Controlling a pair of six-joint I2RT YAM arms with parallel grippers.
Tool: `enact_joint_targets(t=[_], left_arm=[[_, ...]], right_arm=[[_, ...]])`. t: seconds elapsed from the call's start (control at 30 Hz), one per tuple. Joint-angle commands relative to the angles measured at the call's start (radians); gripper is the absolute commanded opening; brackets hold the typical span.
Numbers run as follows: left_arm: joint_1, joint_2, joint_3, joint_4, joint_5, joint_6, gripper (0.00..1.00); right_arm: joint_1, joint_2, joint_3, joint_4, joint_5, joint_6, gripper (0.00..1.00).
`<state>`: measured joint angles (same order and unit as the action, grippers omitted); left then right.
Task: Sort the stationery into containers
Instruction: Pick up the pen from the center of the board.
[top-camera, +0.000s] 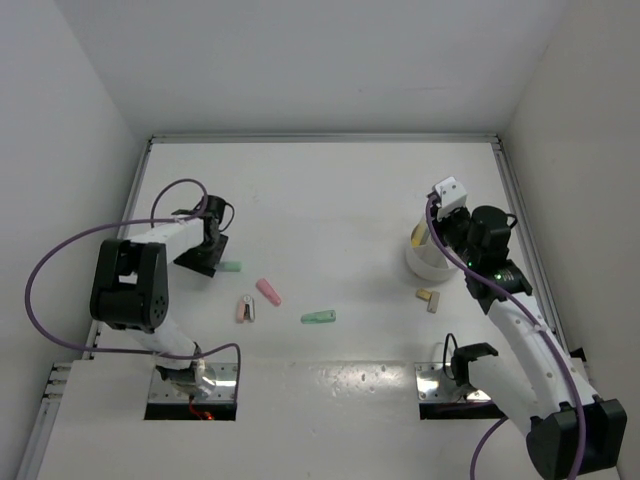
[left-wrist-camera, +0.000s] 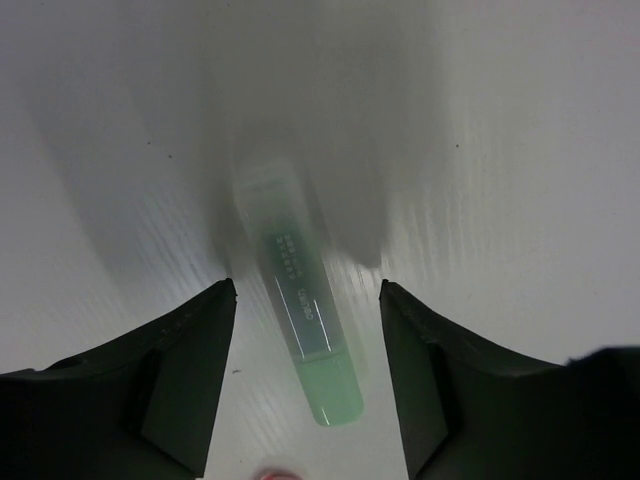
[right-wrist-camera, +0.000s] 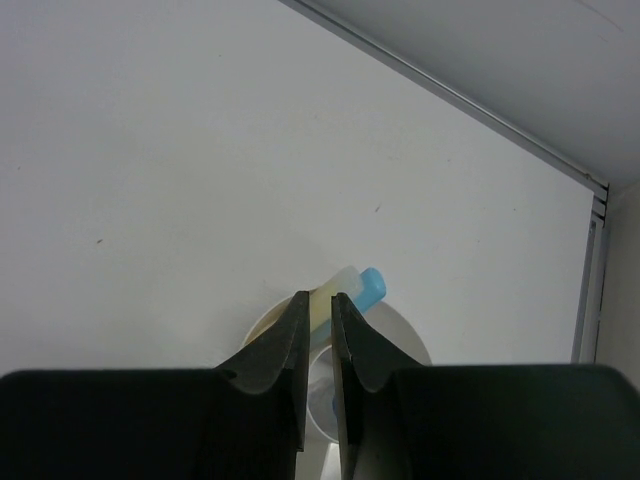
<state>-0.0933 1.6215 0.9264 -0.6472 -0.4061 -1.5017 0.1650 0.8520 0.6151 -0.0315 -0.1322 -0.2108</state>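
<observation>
A pale green stick (left-wrist-camera: 300, 320) lies on the table between the jaws of my open left gripper (left-wrist-camera: 305, 290), touching neither finger. From above, that gripper (top-camera: 210, 260) is at the left, with the green stick (top-camera: 231, 267) poking out beside it. My right gripper (right-wrist-camera: 319, 295) hovers over the white tub (right-wrist-camera: 411, 341) with its jaws almost together and nothing between them. A yellow stick (right-wrist-camera: 346, 277) and a blue stick (right-wrist-camera: 373, 286) lean in the tub. The top view shows the tub (top-camera: 425, 265) under the right gripper (top-camera: 437, 238).
On the table between the arms lie a pink stick (top-camera: 268, 291), a pink and white piece (top-camera: 246, 309), a second green stick (top-camera: 318, 318) and a small tan block (top-camera: 428, 297) just in front of the tub. A raised rail (top-camera: 320, 138) edges the table.
</observation>
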Motion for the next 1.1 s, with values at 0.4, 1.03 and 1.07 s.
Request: enact_joint_targets(t=[0.4, 1.03, 1.07], left_arm=[[0.033, 0.118, 0.057, -0.014, 0.023, 0.006, 0.4], [-0.364, 0.006, 0.31, 0.535, 0.361, 0.829, 0.0], [-0.385, -0.006, 0.27, 0.611, 0.404, 0.84, 0.0]], right_arm=[[-0.005, -0.001, 0.015, 0.047, 0.011, 0.001, 0.12], [-0.005, -0.01, 0.006, 0.038, -0.012, 0.001, 0.0], [-0.005, -0.01, 0.006, 0.038, -0.012, 0.001, 0.0]])
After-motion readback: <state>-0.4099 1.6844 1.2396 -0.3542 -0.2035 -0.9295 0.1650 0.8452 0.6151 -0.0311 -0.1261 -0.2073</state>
